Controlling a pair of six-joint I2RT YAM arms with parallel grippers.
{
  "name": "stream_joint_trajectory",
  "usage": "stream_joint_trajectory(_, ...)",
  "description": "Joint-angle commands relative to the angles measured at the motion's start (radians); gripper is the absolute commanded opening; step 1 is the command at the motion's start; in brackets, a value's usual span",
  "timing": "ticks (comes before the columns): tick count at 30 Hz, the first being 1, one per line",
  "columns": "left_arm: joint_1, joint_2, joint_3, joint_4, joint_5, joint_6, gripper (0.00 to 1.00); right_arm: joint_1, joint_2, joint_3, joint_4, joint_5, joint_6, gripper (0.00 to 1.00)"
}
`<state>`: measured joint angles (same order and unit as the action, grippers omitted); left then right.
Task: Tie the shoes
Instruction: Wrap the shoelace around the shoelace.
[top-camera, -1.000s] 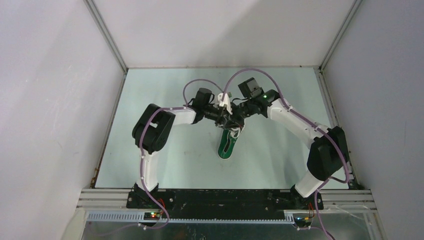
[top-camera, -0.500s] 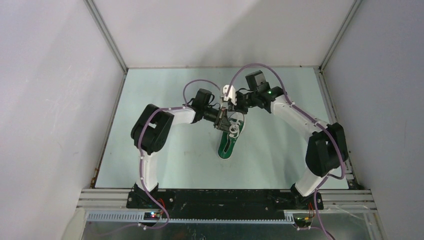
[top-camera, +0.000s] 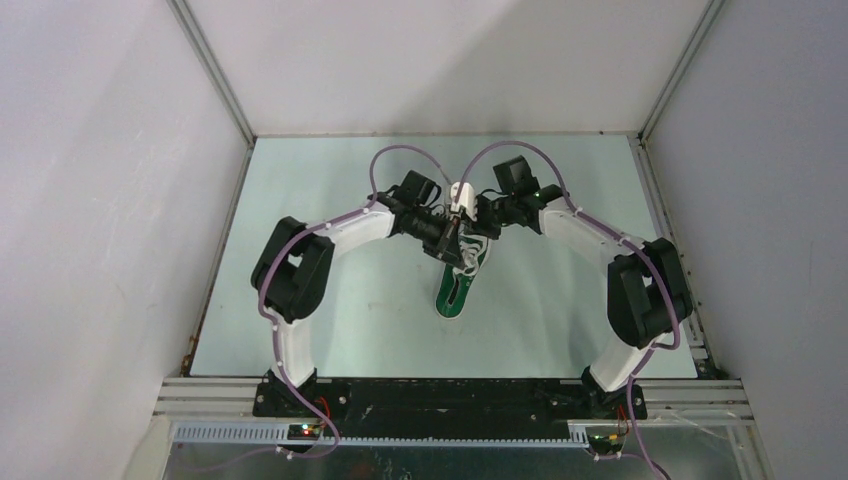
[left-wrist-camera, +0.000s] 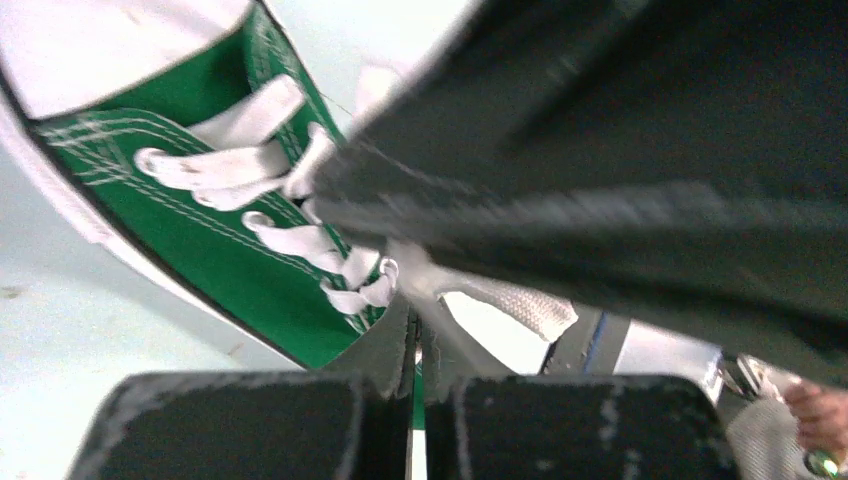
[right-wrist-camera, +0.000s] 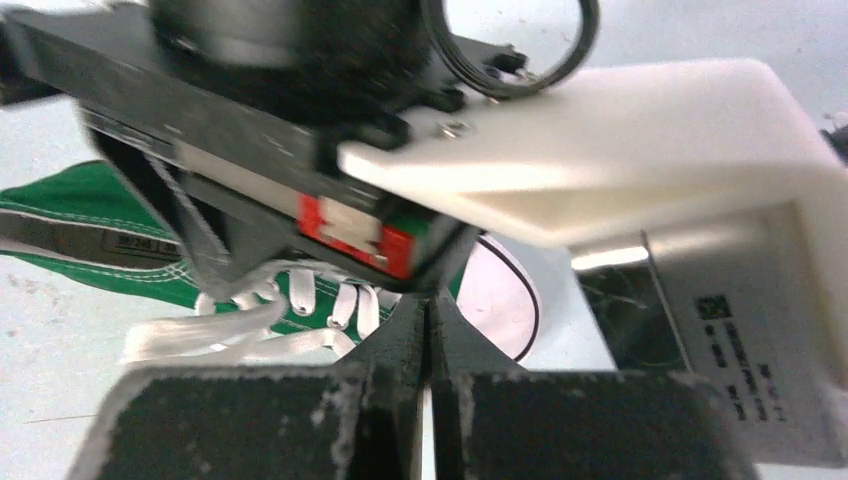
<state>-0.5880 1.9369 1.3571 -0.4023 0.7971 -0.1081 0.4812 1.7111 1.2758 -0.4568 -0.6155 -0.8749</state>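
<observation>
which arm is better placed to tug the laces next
Likely left: the left fingers, shut, sit at the laces of the shoe; the right fingers, shut, point nearer the toe cap.

**White booth, pale green tabletop**

Plain white panels close the space: a back wall (top-camera: 440, 60) at 12 o'clock, a left wall (top-camera: 100, 200) at 9 and a right wall (top-camera: 760, 200) at 3. Grey metal posts (top-camera: 212, 72) rise at the far corners. The mint-green tabletop (top-camera: 330, 330) is evenly lit, with a brownish stain (top-camera: 190, 350) at 8 o'clock. An aluminium rail (top-camera: 200, 395) borders 6 o'clock.
</observation>
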Motion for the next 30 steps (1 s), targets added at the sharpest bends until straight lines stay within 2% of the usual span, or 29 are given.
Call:
stream_joint_trajectory(1,-0.002,0.007,0.075,-0.098,0.141,0.071,0.0,-0.01,-0.024,-0.03,0.108,0.007,0.013,0.0)
stream_joint_trajectory(4,0.0,0.03,0.114,-0.154,0.182,0.078,0.0,-0.023,-0.024,-0.048,0.134,0.017,-0.015,0.0)
stream_joint_trajectory(9,0.0,0.03,0.109,-0.114,0.182,0.033,0.0,-0.06,-0.032,-0.049,0.107,-0.003,-0.042,0.0)
stream_joint_trajectory(10,-0.005,0.023,0.087,-0.105,0.15,0.022,0.0,-0.063,-0.045,-0.049,0.091,-0.018,-0.04,0.0)
stream_joint_trajectory(13,-0.068,0.015,0.086,-0.187,-0.23,0.002,0.0,-0.067,-0.076,-0.049,0.047,-0.052,-0.004,0.0)
stream_joint_trajectory(14,-0.08,0.018,0.097,-0.194,-0.233,0.0,0.0,-0.065,-0.083,-0.05,0.04,-0.051,0.003,0.0)
stream_joint_trajectory(15,-0.1,0.021,0.109,-0.203,-0.158,0.006,0.0,-0.061,-0.082,-0.051,0.032,-0.047,0.019,0.0)
stream_joint_trajectory(16,-0.113,0.031,0.145,-0.212,-0.142,0.021,0.0,-0.062,-0.078,-0.054,0.032,-0.035,0.027,0.0)
stream_joint_trajectory(21,-0.13,0.1,0.194,-0.219,-0.181,-0.018,0.0,-0.093,-0.091,-0.125,0.065,-0.01,0.046,0.0)
stream_joint_trajectory(25,-0.123,0.055,0.175,-0.192,-0.177,0.009,0.0,-0.111,-0.109,-0.162,0.071,-0.003,0.027,0.0)
stream_joint_trajectory(27,-0.134,0.081,0.2,-0.232,-0.221,-0.012,0.0,-0.112,-0.099,-0.17,0.084,0.005,0.028,0.0)
stream_joint_trajectory(29,-0.138,0.013,0.222,-0.219,-0.133,0.022,0.0,-0.11,-0.085,-0.17,0.093,0.03,0.019,0.0)
stream_joint_trajectory(30,-0.153,-0.011,0.224,-0.196,-0.188,0.044,0.0,-0.112,-0.082,-0.17,0.095,0.038,0.018,0.0)
